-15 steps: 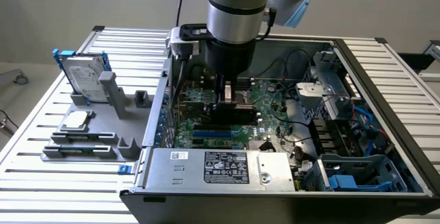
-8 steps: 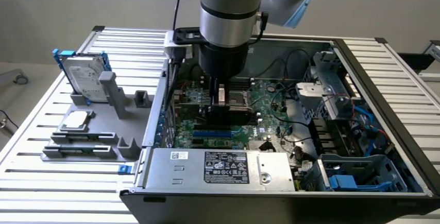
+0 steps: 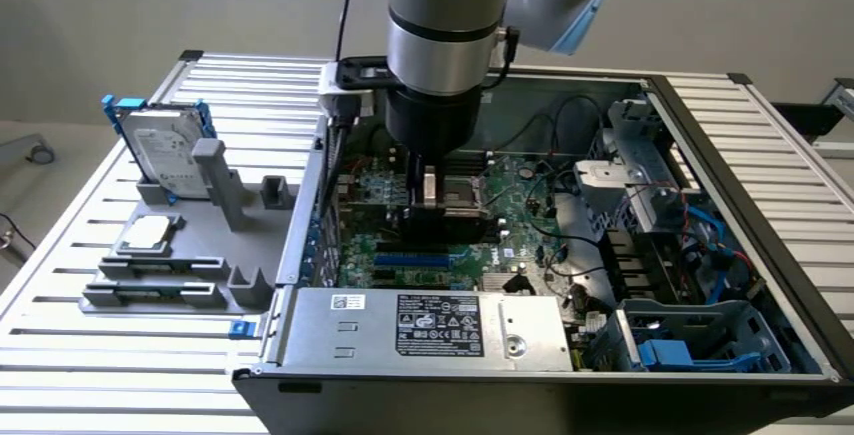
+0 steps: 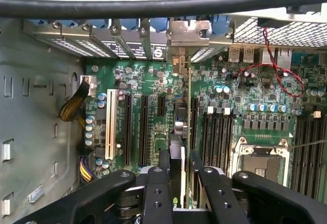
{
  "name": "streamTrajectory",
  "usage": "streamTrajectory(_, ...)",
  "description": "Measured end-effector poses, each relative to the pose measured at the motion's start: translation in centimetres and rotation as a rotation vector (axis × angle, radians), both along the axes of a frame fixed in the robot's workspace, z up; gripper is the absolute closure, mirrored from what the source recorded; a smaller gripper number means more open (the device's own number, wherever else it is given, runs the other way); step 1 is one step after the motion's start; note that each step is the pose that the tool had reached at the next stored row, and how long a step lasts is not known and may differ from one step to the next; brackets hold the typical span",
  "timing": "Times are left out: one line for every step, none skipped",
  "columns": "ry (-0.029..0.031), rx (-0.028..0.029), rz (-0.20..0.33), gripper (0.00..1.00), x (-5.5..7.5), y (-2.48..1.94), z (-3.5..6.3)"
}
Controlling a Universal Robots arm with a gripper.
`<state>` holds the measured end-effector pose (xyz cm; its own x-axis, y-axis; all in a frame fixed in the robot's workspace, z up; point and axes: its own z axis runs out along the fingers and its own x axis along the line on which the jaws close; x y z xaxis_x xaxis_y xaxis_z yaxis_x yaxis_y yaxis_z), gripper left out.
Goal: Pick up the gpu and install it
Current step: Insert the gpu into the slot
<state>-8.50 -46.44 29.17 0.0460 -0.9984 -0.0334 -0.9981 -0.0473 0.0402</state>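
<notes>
Hand (image 4: 179, 158), black with matte metal fingers, clenched on the gpu (image 4: 182, 127), one finger on each flat face. It is low inside the open black sheet-metal computer case (image 3: 534, 395), under the grey cylindrical arm (image 3: 447, 25).

Gpu: thin flat card seen edge-on, standing on its long edge over the green motherboard (image 4: 153, 86). Its long axis runs parallel to the narrow black expansion slots (image 4: 144, 127) and the one white plastic slot (image 4: 109, 127). The card's silver metal end bracket (image 4: 189, 32) points at the case's rear wall, in line with the row of perforated silver slot covers (image 4: 92, 43). Cannot tell if the bottom edge is touching a slot.

A square silver CPU socket (image 4: 263, 163) lies beside the hand, with a red twisted wire (image 4: 278, 68) past it. A silver power supply box with a black label (image 3: 427, 327) sits at the case's near edge.

On the exterior view's left, the ribbed aluminium worktop (image 3: 80, 355) carries a grey plastic holder (image 3: 200, 255) with a silver hard drive in a blue frame (image 3: 163, 150) standing upright in it, well apart from the hand.
</notes>
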Motion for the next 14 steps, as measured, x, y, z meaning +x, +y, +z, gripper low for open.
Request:
streamTrajectory(-0.0002, 0.0004, 0.000, 0.74, -0.1, 0.00, -0.09)
streamTrajectory(-0.0001, 0.0003, 0.000, 0.74, -0.1, 0.00, -0.20)
streamTrajectory(-0.0001, 0.0003, 0.000, 0.74, -0.1, 0.00, -0.32)
streamTrajectory(-0.0001, 0.0003, 0.000, 0.74, -0.1, 0.00, -0.45)
streamTrajectory(-0.0001, 0.0003, 0.000, 0.74, -0.1, 0.00, -0.58)
streamTrajectory(-0.0001, 0.0002, 0.000, 0.74, -0.1, 0.00, -0.68)
streamTrajectory(-0.0001, 0.0003, 0.000, 0.74, -0.2, 0.00, -0.80)
streamTrajectory(0.0000, 0.0001, 0.000, 0.74, -0.2, 0.00, -0.94)
streamTrajectory(-0.0001, 0.0002, 0.000, 0.74, -0.2, 0.00, -1.07)
streamTrajectory(-0.0001, 0.0001, 0.000, 0.74, -0.2, 0.00, -1.22)
streamTrajectory(-0.0001, 0.0002, 0.000, 0.74, -0.2, 0.00, -1.38)
streamTrajectory(-0.0001, 0.0003, 0.000, 0.74, -0.2, 0.00, -1.54)
streamTrajectory(-0.0001, 0.0002, 0.000, 0.74, -0.3, 0.00, -1.69)
streamTrajectory(-0.0001, 0.0002, 0.000, 0.74, -0.3, 0.00, -1.87)
